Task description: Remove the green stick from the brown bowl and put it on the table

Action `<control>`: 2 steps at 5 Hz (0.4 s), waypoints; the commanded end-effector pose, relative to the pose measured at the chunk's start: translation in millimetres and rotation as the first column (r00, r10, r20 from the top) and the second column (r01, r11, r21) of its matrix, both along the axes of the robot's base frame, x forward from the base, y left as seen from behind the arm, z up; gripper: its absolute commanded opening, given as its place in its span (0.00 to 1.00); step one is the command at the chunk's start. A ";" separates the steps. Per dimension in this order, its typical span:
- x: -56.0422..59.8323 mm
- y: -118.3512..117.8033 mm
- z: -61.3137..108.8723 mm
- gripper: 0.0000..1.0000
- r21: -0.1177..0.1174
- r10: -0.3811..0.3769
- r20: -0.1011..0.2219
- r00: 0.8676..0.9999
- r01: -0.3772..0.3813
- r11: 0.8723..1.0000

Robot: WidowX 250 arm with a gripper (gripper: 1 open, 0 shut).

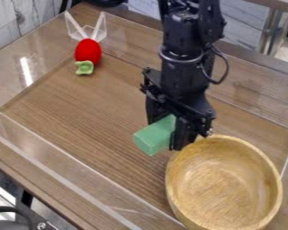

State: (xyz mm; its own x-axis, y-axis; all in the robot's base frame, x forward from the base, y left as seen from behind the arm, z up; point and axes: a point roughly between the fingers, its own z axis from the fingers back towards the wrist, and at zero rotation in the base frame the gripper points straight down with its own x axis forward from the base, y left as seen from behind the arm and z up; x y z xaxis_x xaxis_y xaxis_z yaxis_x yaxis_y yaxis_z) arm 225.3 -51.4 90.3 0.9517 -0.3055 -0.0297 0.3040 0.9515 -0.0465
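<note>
Now the green stick [155,137] sits clamped in the black gripper [173,135], just left of the brown bowl [226,187] and above the table [75,117]. Far left stands a small red toy [86,54].

you've got the gripper [173,133] pointing straight down, clamped on the green stick [155,137], just left of the brown bowl [225,185] rim. stick sits tilted, off the table [75,112], outside the bowl. small red toy [86,54] with a green part lies well apart from the bowl, far upper-left.
</note>
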 end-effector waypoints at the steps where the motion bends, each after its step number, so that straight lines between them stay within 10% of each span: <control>1: 5.5 -1.8 12.7 0.00 -0.004 0.041 0.062 0.997 -0.041 0.999; 2: -0.5 -5.3 7.1 0.00 0.000 0.022 0.062 0.998 -0.022 1.000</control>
State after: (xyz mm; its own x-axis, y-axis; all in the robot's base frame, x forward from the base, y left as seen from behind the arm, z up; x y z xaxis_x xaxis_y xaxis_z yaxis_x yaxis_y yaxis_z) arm 220.3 -55.9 86.6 0.9598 -0.2799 -0.0190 0.2791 0.9596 -0.0366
